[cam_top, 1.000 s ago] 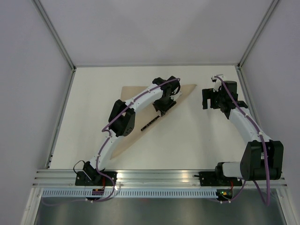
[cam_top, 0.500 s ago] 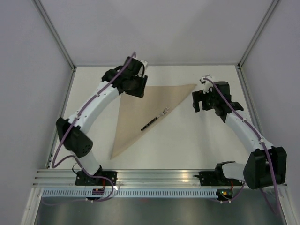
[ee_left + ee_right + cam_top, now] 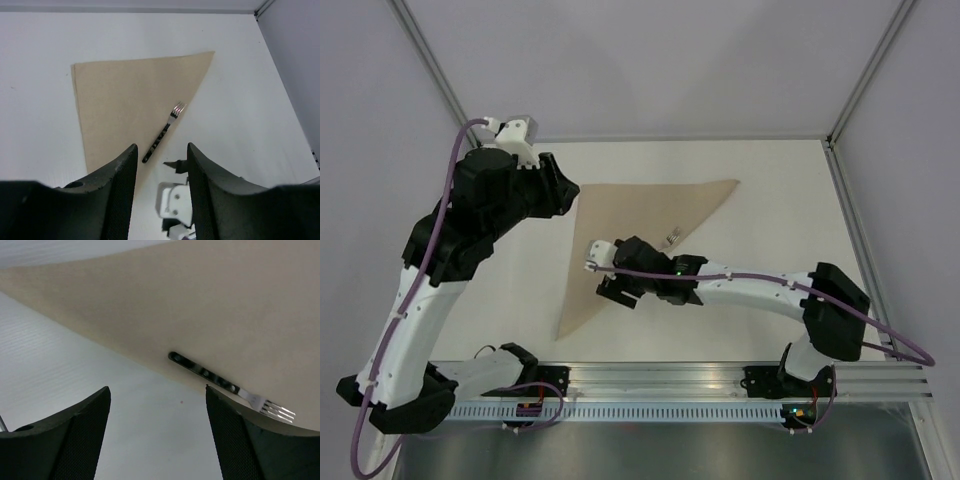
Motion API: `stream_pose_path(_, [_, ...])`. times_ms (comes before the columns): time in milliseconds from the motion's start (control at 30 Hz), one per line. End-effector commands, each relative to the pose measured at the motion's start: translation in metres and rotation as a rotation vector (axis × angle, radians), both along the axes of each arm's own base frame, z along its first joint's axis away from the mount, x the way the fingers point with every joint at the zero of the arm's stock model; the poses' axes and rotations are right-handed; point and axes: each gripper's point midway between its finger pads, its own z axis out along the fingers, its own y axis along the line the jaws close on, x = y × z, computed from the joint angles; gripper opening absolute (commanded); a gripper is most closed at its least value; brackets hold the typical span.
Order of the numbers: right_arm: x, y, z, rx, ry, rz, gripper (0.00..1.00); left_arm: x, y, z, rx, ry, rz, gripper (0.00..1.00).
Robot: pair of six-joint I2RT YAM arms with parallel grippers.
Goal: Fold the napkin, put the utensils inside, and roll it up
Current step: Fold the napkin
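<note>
- The napkin is lying flat on the table as a triangle, so the folding step is looking done.
- One fork, with a black handle and pale tines, is lying along the napkin's long slanted edge, and its tines are pointing toward the napkin's far right corner. Placed there, it could be wrapped in once rolling starts. It is sitting wholly on the cloth, just inside the edge. No other utensil is showing.
- The right gripper is hanging low over the napkin's slanted edge, near the fork's handle end. Its jaws are spread wide and holding nothing, and it is probably lining up to take the fork or the cloth edge.
- The left gripper is hovering high beside the napkin's far left corner, with jaws apart and empty. It is likely sitting there to give the other arm room.
- The rolling is not yet under way.
</note>
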Motion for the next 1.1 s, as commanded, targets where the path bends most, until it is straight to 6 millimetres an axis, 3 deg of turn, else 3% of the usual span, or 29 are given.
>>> stream_pose_path(0, [0.001,0.038,0.006,-0.011,-0.103,0.035,0.82,-0.017,0.015,0.019,-0.073,-0.036,0.058,0.5])
stream_pose_path(200, [-0.046,0.102,-0.034,-0.048,-0.116,0.163,0.78,-0.033,0.037,0.025,-0.054,-0.054,0.107,0.5])
stream_pose_path(367, [-0.078,0.129,-0.048,-0.05,-0.167,0.236,0.77,-0.042,0.042,0.029,-0.071,-0.07,0.107,0.5])
stream_pose_path(533, [-0.098,0.147,-0.058,-0.05,-0.209,0.282,0.75,-0.042,0.041,0.03,-0.068,-0.072,0.099,0.5])
stream_pose_path(733, [-0.101,0.16,-0.064,-0.032,-0.253,0.285,0.74,-0.043,0.041,0.029,-0.064,-0.068,0.094,0.5])
stream_pose_path(1067, [-0.1,0.162,-0.085,-0.025,-0.274,0.298,0.59,-0.047,0.042,0.025,-0.057,-0.064,0.086,0.5])
